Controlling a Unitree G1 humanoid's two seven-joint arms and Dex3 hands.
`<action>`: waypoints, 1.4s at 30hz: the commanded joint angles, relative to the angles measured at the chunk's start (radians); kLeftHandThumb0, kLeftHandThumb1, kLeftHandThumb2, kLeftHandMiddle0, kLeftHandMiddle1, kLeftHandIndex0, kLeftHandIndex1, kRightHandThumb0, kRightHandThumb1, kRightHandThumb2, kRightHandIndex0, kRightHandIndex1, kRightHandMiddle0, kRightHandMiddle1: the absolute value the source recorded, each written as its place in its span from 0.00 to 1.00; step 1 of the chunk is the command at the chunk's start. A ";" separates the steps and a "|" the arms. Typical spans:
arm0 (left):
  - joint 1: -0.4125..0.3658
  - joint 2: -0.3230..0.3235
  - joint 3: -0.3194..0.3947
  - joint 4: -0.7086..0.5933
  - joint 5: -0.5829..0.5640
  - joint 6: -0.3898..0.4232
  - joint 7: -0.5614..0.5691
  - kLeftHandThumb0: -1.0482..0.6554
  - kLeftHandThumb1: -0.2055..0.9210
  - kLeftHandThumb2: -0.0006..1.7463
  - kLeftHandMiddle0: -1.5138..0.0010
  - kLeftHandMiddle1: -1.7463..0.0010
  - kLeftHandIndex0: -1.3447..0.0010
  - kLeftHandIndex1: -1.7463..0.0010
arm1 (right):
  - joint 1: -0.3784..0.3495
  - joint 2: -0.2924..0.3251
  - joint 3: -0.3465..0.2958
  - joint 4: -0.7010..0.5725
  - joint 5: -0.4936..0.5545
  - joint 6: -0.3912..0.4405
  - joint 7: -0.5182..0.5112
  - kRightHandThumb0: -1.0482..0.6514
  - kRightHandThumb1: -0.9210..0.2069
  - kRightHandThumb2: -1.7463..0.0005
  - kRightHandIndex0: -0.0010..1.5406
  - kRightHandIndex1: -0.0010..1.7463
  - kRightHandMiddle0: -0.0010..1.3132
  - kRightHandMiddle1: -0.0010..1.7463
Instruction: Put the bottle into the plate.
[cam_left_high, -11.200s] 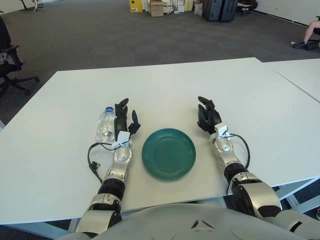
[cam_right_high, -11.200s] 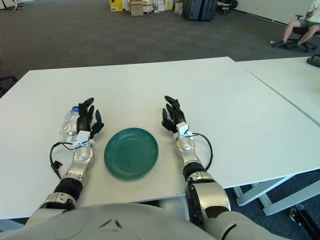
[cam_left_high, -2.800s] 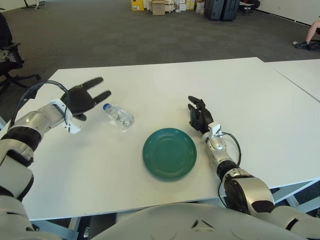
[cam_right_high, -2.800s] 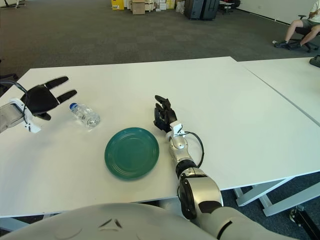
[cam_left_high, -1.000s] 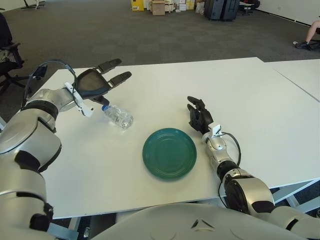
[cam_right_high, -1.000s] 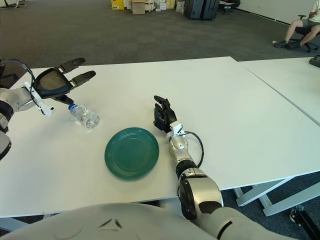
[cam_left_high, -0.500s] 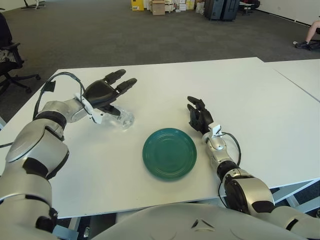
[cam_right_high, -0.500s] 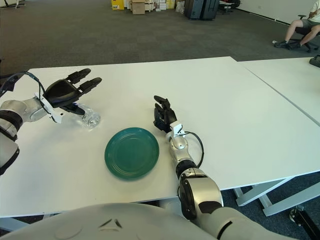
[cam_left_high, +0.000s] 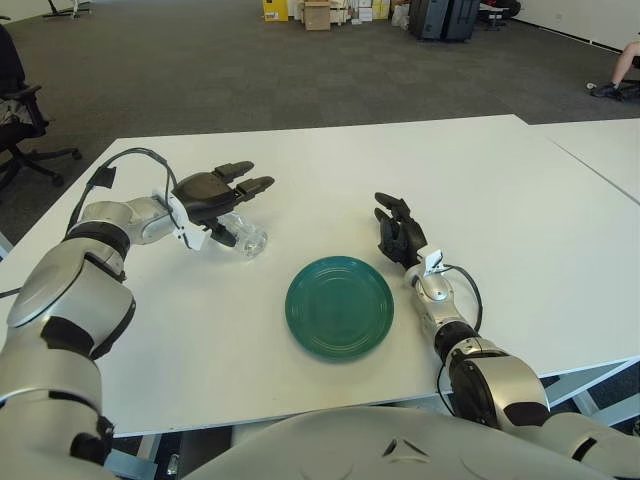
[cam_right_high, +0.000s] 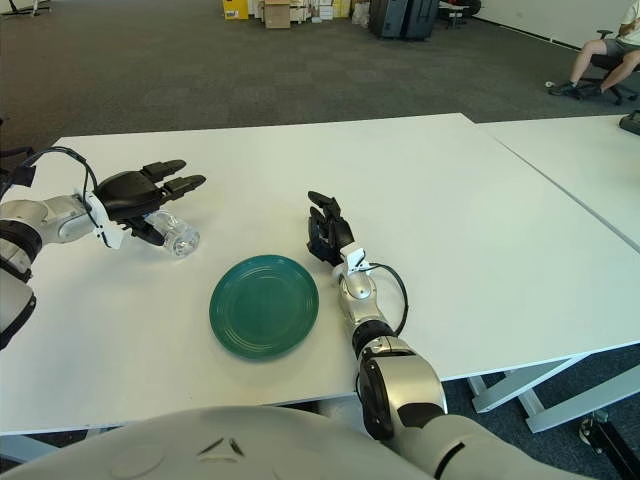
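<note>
White table (cam_left_high: 330, 160), office floor behind. Left hand (cam_left_high: 215, 192) over the bottle (cam_left_high: 245, 237) lying toward the table's left edge, fingers spread, not closed. Wrap the body before lifting. Plate (cam_left_high: 339, 307) near front edge; right hand (cam_left_high: 400, 232) beside it, curled, empty.

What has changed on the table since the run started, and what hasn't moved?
The left hand swung out left, then came in over the bottle, fingers spread above it, no grip visible yet. The bottle now lies farther from the robot and angled, up-left of the plate. Plate unmoved; the right hand only shifted slightly beside it.
</note>
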 joint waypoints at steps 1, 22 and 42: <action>-0.014 0.018 -0.014 -0.014 0.016 -0.011 -0.040 0.01 0.96 0.03 0.94 0.99 1.00 0.89 | 0.045 -0.018 -0.003 0.033 0.001 0.025 0.000 0.18 0.00 0.53 0.15 0.00 0.00 0.37; -0.058 0.034 -0.079 -0.014 0.136 0.072 -0.024 0.00 0.97 0.02 0.94 1.00 1.00 0.91 | 0.048 -0.016 0.000 0.033 0.002 0.028 0.012 0.17 0.00 0.53 0.15 0.00 0.00 0.37; -0.081 0.023 -0.104 0.014 0.166 0.105 0.037 0.02 0.97 0.01 0.93 0.99 1.00 0.93 | 0.051 -0.004 -0.006 0.027 0.004 0.015 -0.002 0.20 0.00 0.53 0.16 0.01 0.00 0.38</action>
